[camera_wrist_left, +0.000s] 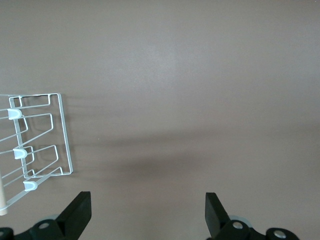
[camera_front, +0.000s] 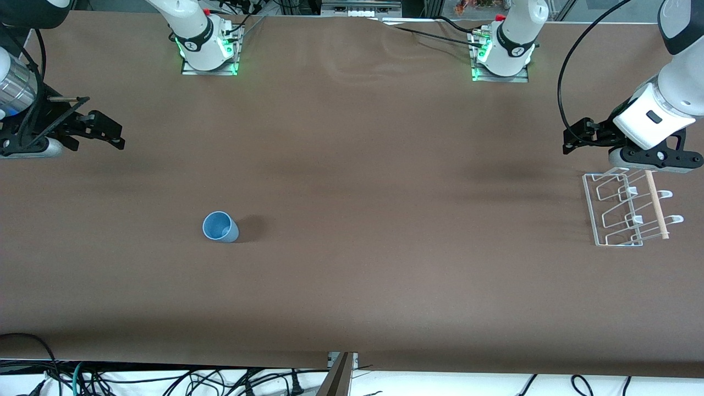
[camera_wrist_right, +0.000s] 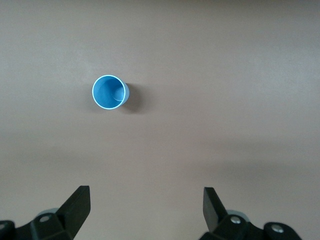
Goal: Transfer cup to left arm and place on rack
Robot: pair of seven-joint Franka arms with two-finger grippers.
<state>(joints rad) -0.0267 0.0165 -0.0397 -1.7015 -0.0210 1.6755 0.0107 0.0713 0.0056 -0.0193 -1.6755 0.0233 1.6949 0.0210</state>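
Observation:
The light-blue cup [camera_front: 220,226] stands upright on the brown table, toward the right arm's end; it also shows in the right wrist view [camera_wrist_right: 110,92], open end up. The wire rack [camera_front: 621,212] with its wooden dowel [camera_front: 657,204] lies at the left arm's end and shows in the left wrist view [camera_wrist_left: 42,135]. My left gripper [camera_front: 575,137] hangs open and empty over the table beside the rack, also seen in its wrist view [camera_wrist_left: 148,210]. My right gripper [camera_front: 113,135], all black, hangs open and empty over the table at the right arm's end, well apart from the cup [camera_wrist_right: 146,205].
The two arm bases [camera_front: 209,49] [camera_front: 503,55] stand along the table edge farthest from the front camera. A black cable [camera_front: 566,71] loops from the left arm. Loose cables [camera_front: 165,379] lie below the table's near edge.

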